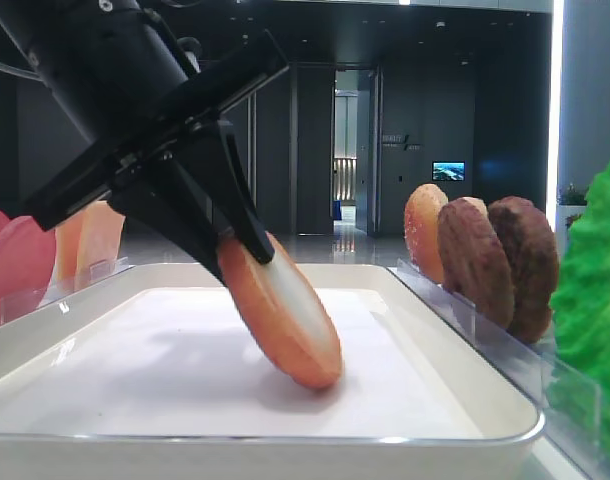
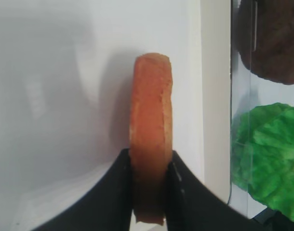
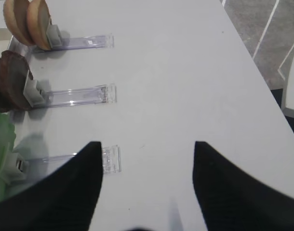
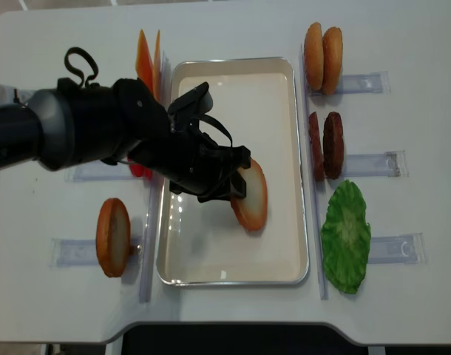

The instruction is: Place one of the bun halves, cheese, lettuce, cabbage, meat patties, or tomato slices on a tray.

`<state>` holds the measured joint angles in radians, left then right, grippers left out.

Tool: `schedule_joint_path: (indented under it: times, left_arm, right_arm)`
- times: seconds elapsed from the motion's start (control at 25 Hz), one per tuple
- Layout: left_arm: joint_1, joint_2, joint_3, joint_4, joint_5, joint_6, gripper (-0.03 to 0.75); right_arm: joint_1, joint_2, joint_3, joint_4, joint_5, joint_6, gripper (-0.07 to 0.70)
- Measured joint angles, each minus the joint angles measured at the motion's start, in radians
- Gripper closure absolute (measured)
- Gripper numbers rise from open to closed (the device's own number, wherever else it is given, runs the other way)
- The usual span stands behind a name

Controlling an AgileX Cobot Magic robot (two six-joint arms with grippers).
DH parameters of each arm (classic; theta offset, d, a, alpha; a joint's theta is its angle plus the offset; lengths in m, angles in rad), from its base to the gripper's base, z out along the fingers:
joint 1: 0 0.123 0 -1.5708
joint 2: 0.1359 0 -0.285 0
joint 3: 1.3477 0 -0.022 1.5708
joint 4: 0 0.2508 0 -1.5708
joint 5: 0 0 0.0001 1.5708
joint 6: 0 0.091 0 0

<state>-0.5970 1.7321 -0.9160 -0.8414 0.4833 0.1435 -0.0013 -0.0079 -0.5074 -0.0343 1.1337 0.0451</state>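
My left gripper [image 4: 236, 181] is shut on a golden-brown bun half [image 4: 253, 198] inside the white tray [image 4: 240, 89]. The bun half [image 1: 285, 320] is tilted, pale face up, and its lower edge touches the tray's bottom [image 1: 425, 345]. In the left wrist view the bun half [image 2: 151, 106] stands on edge, and the black fingers [image 2: 120, 192] press on both of its faces. My right gripper [image 3: 147, 149] is open over bare table with nothing between its fingers. It does not show in either exterior view.
Right of the tray stand two bun halves [image 4: 323, 58], two meat patties [image 4: 325, 146] and the lettuce [image 4: 345, 235] in clear holders. On the left are cheese slices [image 4: 148, 63], two tomato slices [image 4: 139, 170] and another bun half [image 4: 112, 237].
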Motion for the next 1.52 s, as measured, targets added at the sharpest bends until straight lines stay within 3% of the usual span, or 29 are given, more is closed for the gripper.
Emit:
schedule_joint_path:
  times: [0.32,0.44,0.56,0.68,0.88,1.32,1.52]
  left_arm:
    - [0.0,0.001,0.0,0.007,0.009,0.001,0.565]
    - [0.0,0.002,0.0,0.041,0.033,-0.026,0.456]
    - [0.0,0.006,0.0,0.072,0.051,-0.046,0.286]
    - [0.0,0.006,0.0,0.089,0.056,-0.06,0.211]
    - [0.001,-0.013,0.0,0.184,0.084,-0.144,0.19]
    - [0.039,-0.124,0.0,0.458,0.213,-0.332,0.188]
    - [0.039,-0.19,0.0,0.593,0.298,-0.412,0.188]
  right_arm:
    - [0.0,0.0,0.0,0.0,0.0,0.0,0.232]
    - [0.0,0.0,0.0,0.0,0.0,0.0,0.232]
    - [0.0,0.0,0.0,0.0,0.0,0.0,0.232]
    - [0.0,0.0,0.0,0.0,0.0,0.0,0.232]
    - [0.0,0.0,0.0,0.0,0.0,0.0,0.232]
    - [0.0,0.0,0.0,0.0,0.0,0.0,0.232]
    - [0.0,0.0,0.0,0.0,0.0,0.0,0.232]
